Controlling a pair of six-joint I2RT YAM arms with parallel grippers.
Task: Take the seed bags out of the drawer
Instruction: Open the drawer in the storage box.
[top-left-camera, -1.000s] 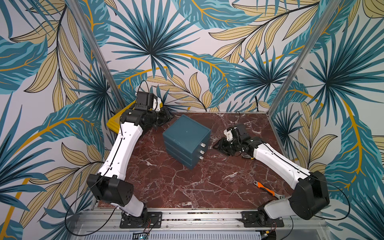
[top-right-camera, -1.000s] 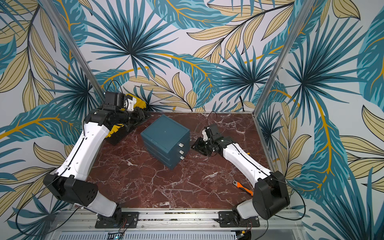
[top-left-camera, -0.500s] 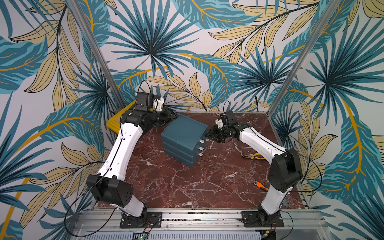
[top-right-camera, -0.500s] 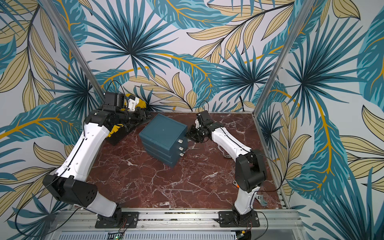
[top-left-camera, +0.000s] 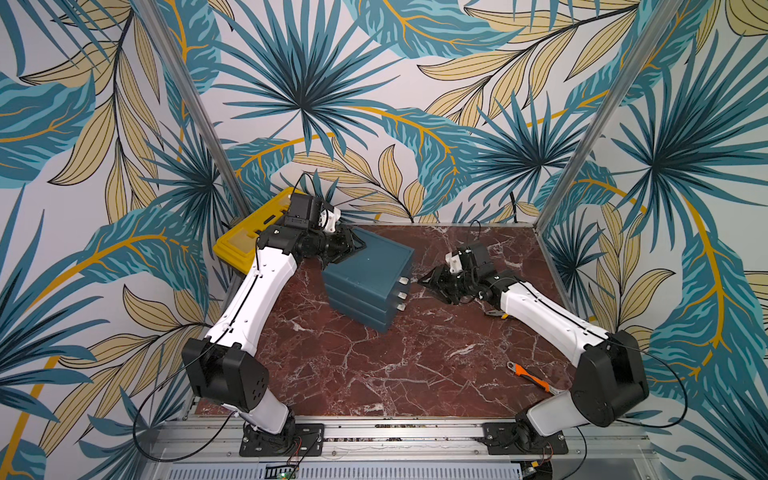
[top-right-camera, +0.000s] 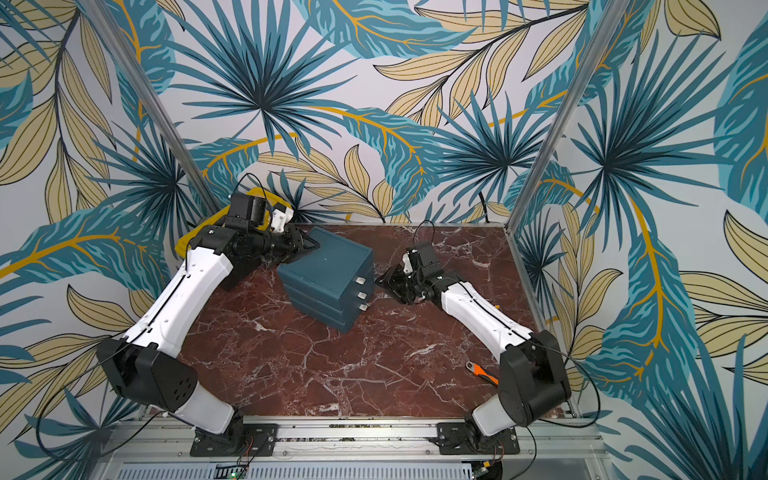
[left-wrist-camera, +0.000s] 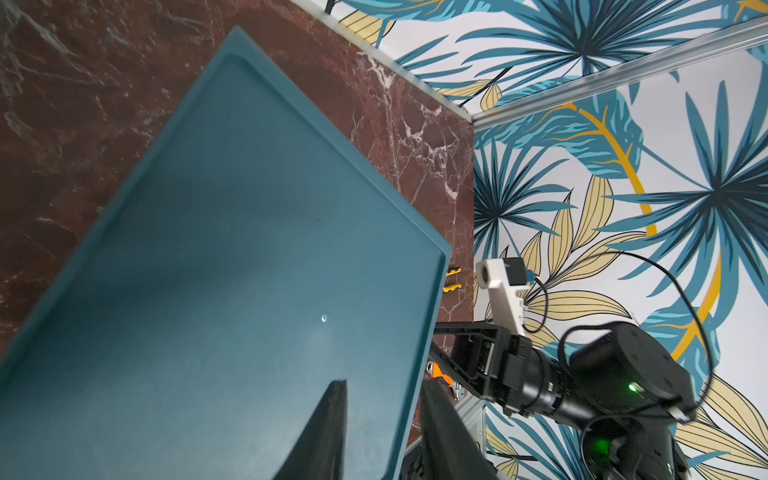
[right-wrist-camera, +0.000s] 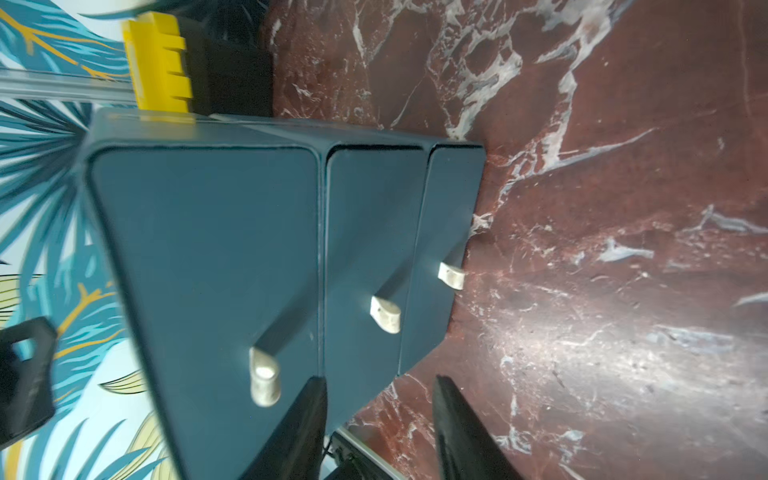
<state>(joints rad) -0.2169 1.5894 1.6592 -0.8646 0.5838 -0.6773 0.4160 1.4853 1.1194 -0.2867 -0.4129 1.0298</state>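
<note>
Right wrist view: right gripper (right-wrist-camera: 378, 380), jaws apart and empty, just beside the top handle (right-wrist-camera: 264, 376) of the shut blue cabinet (right-wrist-camera: 208, 249), seed bags unseen, presumably inside; it should centre that handle before closing while the left gripper (left-wrist-camera: 382, 384), jaws parted at the cabinet's edge, braces.

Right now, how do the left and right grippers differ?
Left gripper is at the cabinet's back top corner; right gripper faces its front. Left is over the cabinet's top; right brackets bare air, short of the top handle. Shared: both open, holding nothing.
</note>
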